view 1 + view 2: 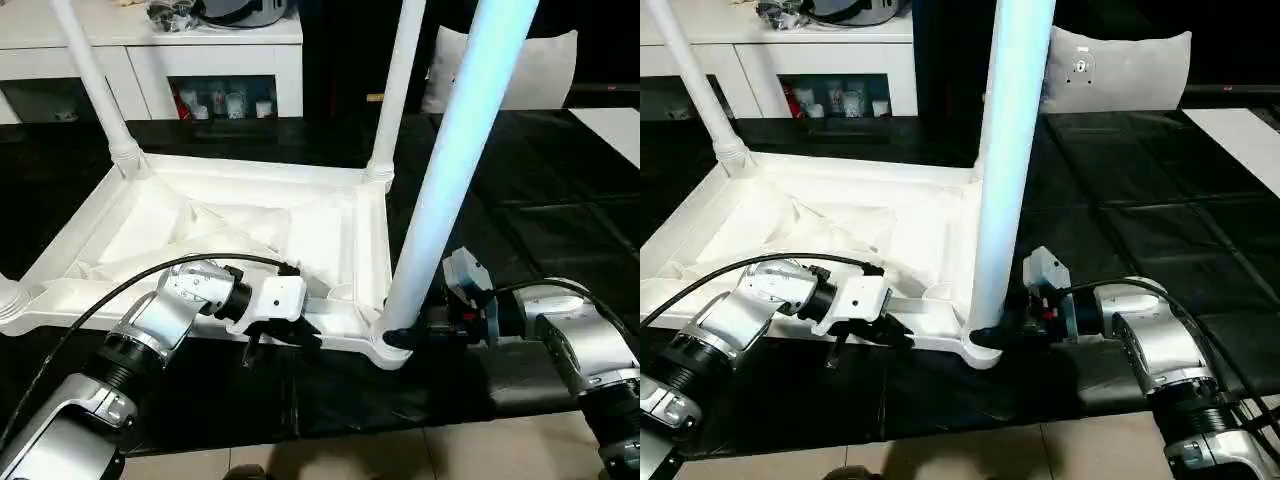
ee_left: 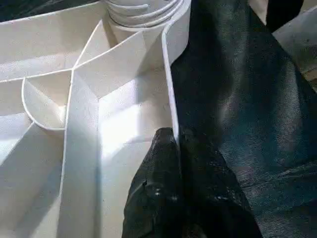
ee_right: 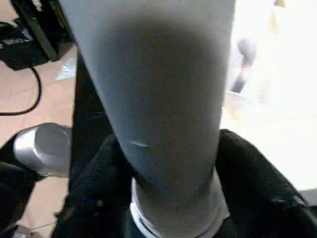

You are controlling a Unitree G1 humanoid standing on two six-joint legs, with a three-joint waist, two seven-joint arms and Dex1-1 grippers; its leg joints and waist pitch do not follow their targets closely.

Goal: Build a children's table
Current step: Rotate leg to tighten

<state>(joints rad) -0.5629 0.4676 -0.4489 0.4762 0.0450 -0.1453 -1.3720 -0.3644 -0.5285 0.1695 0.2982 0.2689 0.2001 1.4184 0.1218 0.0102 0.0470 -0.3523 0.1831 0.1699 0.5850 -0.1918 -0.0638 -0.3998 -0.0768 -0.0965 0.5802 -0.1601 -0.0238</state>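
1. The right tool (image 1: 405,336) sits at lower centre-right of the left eye view, its two black fingers (image 3: 252,183) pinching the base of the near leg (image 1: 450,170) just above the corner socket (image 1: 385,350). The grip is low, probably so the leg can be steadied or turned where it enters the socket.

2. The left tool (image 1: 285,340) lies at lower centre-left. In the left wrist view its fingers (image 2: 168,198) are pressed together over the thin rim (image 2: 171,99) of the tabletop (image 1: 230,235), one finger on each side. This hold most likely braces the top against the force applied at the leg.

3. The children's table lies upside down across the middle of the left eye view on a black mat (image 1: 520,230), with the ribbed underside facing up. Working inverted leaves the sockets open from above.

4. Two further legs stand in the far corners: one at upper left (image 1: 95,80), one at upper centre (image 1: 400,80). At the left edge, a socket with what seems a fitted leg end (image 1: 10,300) is cut off by the frame.

5. Hidden or unclear:
   - All legs run out of the top of the frame.
   - How deep the near leg sits in its socket cannot be told; the tool covers the joint.
   - A white cabinet (image 1: 150,50) stands at upper left, its shelf contents too small to identify.
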